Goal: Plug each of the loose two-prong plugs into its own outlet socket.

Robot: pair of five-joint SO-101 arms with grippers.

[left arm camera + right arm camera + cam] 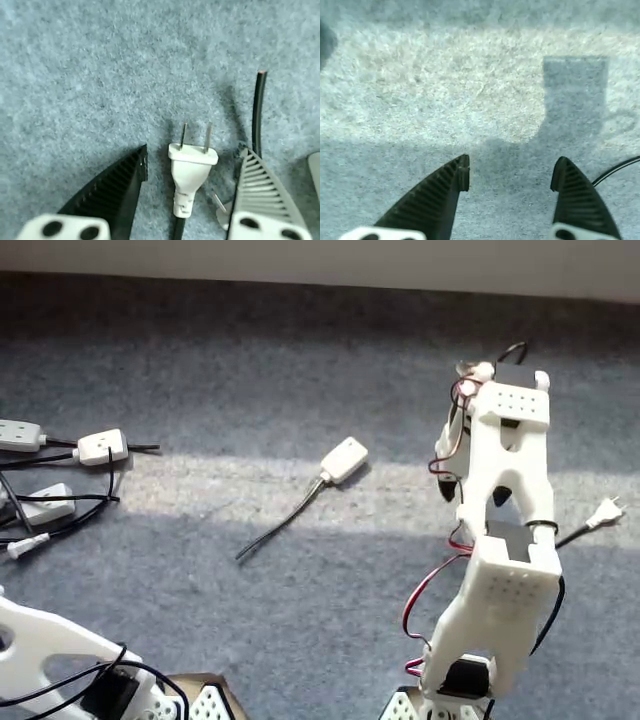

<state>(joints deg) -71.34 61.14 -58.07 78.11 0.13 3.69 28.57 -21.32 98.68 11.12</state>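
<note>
In the left wrist view a white two-prong plug [191,164] lies flat on the grey carpet, prongs pointing away from the wrist. My left gripper [194,152] is open, one finger on each side of the plug, touching neither side. My right gripper [512,162] hangs open over bare carpet with nothing between its fingers. In the high view a white outlet socket [344,459] with a black cord lies mid-floor, left of the right arm [505,490]. Another loose plug [606,510] lies at the far right. More sockets [103,447] and a plug [24,546] sit at the left edge.
A cut black cord end [258,110] lies beside the left gripper's pale finger, with a small metal prong [219,204] near it. A black cord [616,170] crosses the carpet beside the right gripper. Tangled black cords [60,502] join the left sockets. The left arm [60,650] sits at the bottom left.
</note>
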